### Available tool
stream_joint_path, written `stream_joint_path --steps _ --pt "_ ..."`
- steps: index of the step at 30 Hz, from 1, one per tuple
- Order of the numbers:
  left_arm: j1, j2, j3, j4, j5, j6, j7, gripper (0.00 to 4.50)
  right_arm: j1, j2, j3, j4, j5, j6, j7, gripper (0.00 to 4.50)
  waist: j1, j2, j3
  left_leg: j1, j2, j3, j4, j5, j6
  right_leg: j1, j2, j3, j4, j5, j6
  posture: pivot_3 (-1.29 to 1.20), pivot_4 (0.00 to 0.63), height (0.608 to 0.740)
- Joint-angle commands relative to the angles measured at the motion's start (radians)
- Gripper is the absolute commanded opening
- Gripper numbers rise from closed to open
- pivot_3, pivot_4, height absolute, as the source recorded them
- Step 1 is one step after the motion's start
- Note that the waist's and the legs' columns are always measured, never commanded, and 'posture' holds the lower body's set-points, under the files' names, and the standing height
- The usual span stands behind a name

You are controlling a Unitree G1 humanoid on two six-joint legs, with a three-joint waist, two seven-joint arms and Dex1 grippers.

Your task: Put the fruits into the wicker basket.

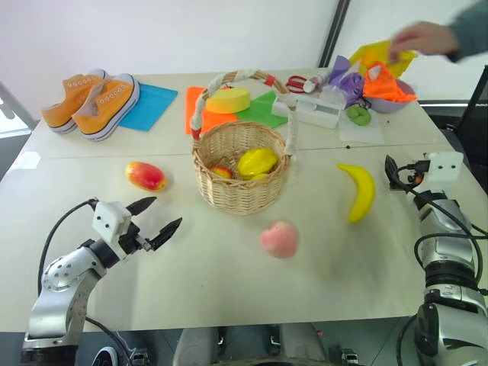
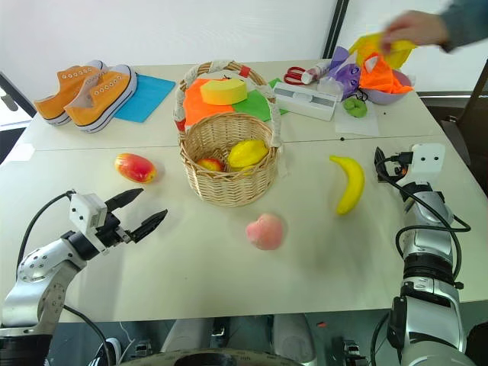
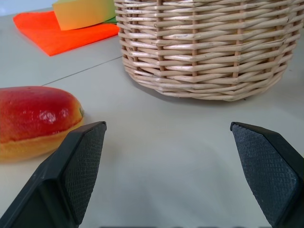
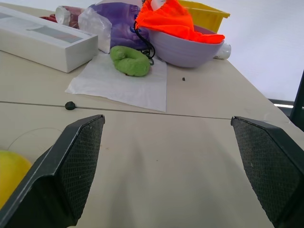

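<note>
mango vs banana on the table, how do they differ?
The mango is a red-and-yellow oval lying on the left of the wicker basket; the banana is plain yellow, long and curved, on the basket's right. The mango lies near the open left gripper. Both rest on the table, outside the basket.

pink peach [image 1: 280,239], yellow banana [image 1: 358,191], tan basket [image 1: 238,179]

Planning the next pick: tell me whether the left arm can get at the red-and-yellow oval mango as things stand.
Probably yes. The red-and-yellow oval mango lies on bare table just beyond the open left gripper, apart from the round woven wicker basket, with nothing between them.
</note>
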Motion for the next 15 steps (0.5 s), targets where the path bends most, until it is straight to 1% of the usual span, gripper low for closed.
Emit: stream_joint_path --steps 1,4,15 --pt "-0.003 -0.001 0.008 -0.019 -0.008 -0.021 -0.003 4.5 -0.012 -0.002 -0.008 -0.018 0.006 -0.021 0.004 4.44 0.0 0.0 0.0 0.0 0.0 0.0 0.0 0.0 0.0 0.0 0.0 0.0 0.0 0.0 0.0 0.0 0.15 0.74" --pt "-0.01 0.0 0.008 -0.014 0.007 -0.026 0.01 4.5 -0.013 -0.004 -0.005 -0.012 0.002 -0.025 0.008 4.44 0.0 0.0 0.0 0.0 0.0 0.0 0.0 0.0 0.0 0.0 0.0 0.0 0.0 0.0 0.0 0.0 0.15 0.74" --pt "-0.016 -0.01 0.003 -0.034 -0.017 -0.009 0.004 4.5 -0.02 -0.004 0.002 0.014 -0.004 -0.05 0.021 4.44 0.0 0.0 0.0 0.0 0.0 0.0 0.0 0.0 0.0 0.0 0.0 0.0 0.0 0.0 0.0 0.0 0.15 0.74"
